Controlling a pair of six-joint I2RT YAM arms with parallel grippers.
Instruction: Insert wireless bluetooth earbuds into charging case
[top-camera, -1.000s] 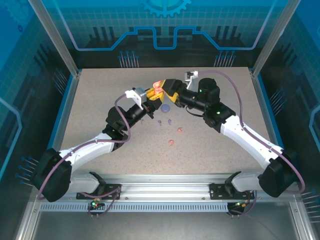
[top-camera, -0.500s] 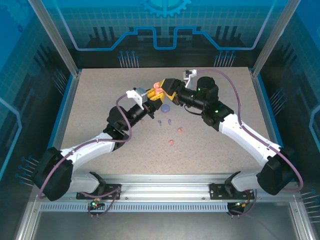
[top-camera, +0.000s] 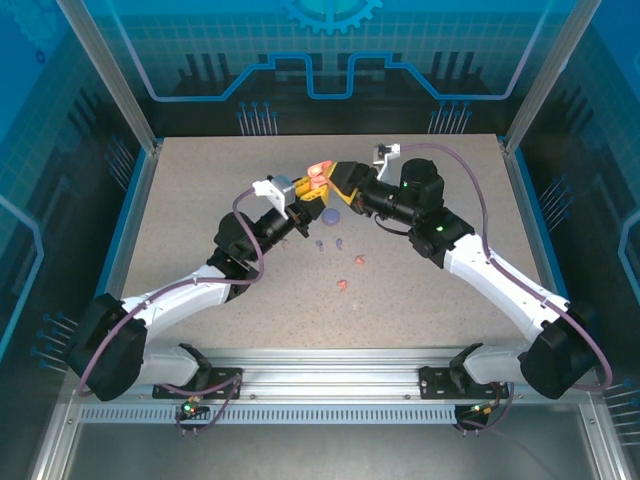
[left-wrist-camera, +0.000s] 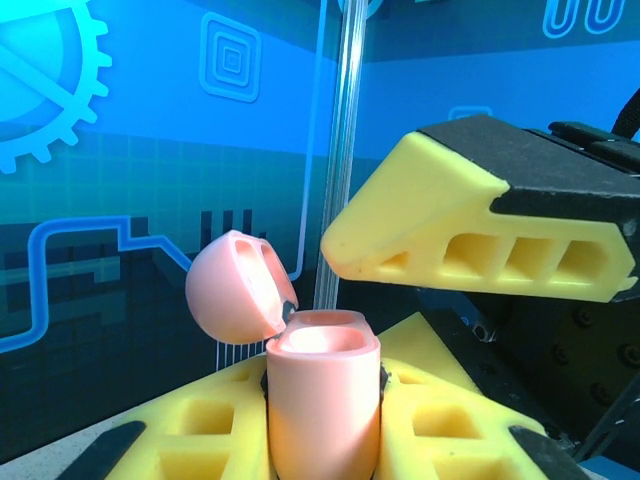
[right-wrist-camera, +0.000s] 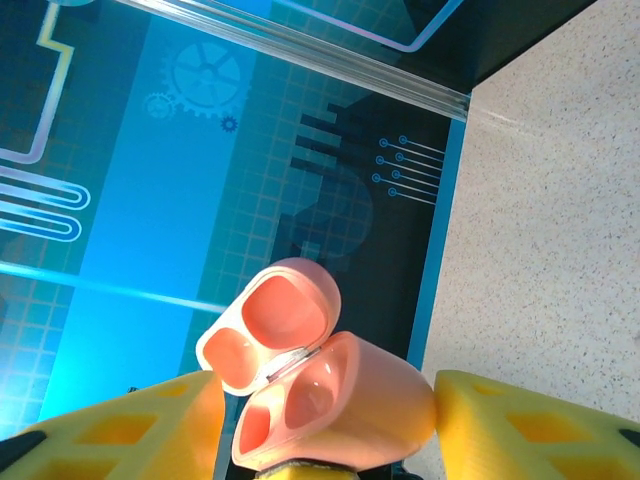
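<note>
While I am watching the feeds, left gripper (top-camera: 308, 192): I am seeing it clamping narrowly on the lower body of the salmon-pink, rounded plastic charging case (left-wrist-camera: 322, 400), with its yellow ribbed fingers (left-wrist-camera: 200, 435) pressing on both sides.
Case: it is standing upright in that grip, raised above the table. Its domed hinged lid (left-wrist-camera: 238, 285) is tipping back open, and two hollow sockets are showing inside.
Right gripper (right-wrist-camera: 328, 395): its jaws are standing apart, flanking the case. In the left wrist view one yellow finger (left-wrist-camera: 470, 230) is hanging above and to the right of the case's mouth, clear of it, so I am reading this hand as open.
Earbuds: a tiny stemmed purple earbud (top-camera: 320, 244) and a second purple earbud (top-camera: 338, 243) are lying near each other on the table, below the grippers. A coral-red earbud (top-camera: 360, 260) and a second coral-red earbud (top-camera: 343, 285) are lying nearer the arm bases.
Purple round object (top-camera: 331, 214): it is resting on the table under the right gripper. It is too small for me to identify.
Table: a speckled beige tabletop (top-camera: 200, 200) is carrying everything.
</note>
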